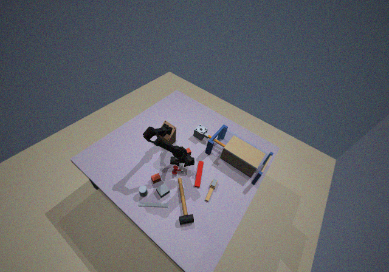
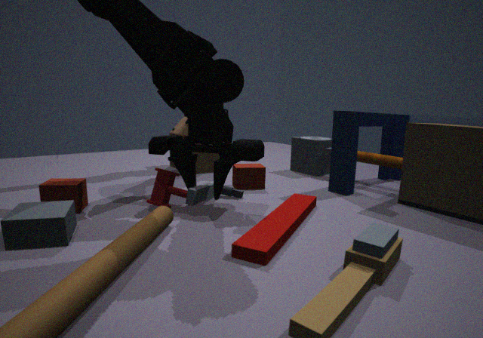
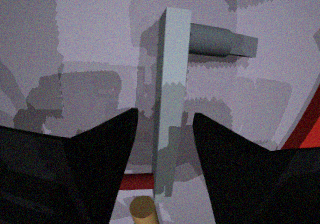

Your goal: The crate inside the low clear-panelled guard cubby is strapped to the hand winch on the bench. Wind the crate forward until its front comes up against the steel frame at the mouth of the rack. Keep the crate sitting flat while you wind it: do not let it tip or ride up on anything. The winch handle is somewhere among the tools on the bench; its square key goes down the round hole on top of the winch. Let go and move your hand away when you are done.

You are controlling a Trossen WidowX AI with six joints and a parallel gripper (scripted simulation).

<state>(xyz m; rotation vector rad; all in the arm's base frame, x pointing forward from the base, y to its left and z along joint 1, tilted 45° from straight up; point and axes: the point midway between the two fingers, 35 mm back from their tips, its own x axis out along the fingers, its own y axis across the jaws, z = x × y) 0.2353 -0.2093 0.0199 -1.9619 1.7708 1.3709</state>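
The winch handle lies on the bench: a grey bar [image 1: 181, 170] [image 2: 201, 194] [image 3: 174, 59], a red knob [image 1: 174, 169] [image 2: 163, 186] and a grey shank with a square end [image 2: 235, 192] [image 3: 245, 46]. My gripper [image 2: 205, 192] [image 3: 166, 116] is partly open, its fingers astride the bar with gaps on both sides in the wrist view. The winch [image 1: 200, 132] [image 2: 311, 157] has a round hole on top. An orange strap [image 1: 216, 141] [image 2: 380, 159] runs to the crate [image 1: 245, 151] [image 2: 441, 167], which sits flat behind the blue frame [image 1: 208, 146] [image 2: 343, 155], with a gap between.
A red bar [image 1: 199, 173] [image 2: 275, 228] and a brush [image 1: 210, 192] [image 2: 335, 297] lie right of the gripper. A mallet [image 1: 182, 197] [image 2: 101, 265] lies on the near side. Red blocks [image 1: 155, 177] [image 2: 248, 176], a grey block [image 1: 163, 190] [image 2: 37, 225] and a cylinder [image 1: 143, 190] stand around.
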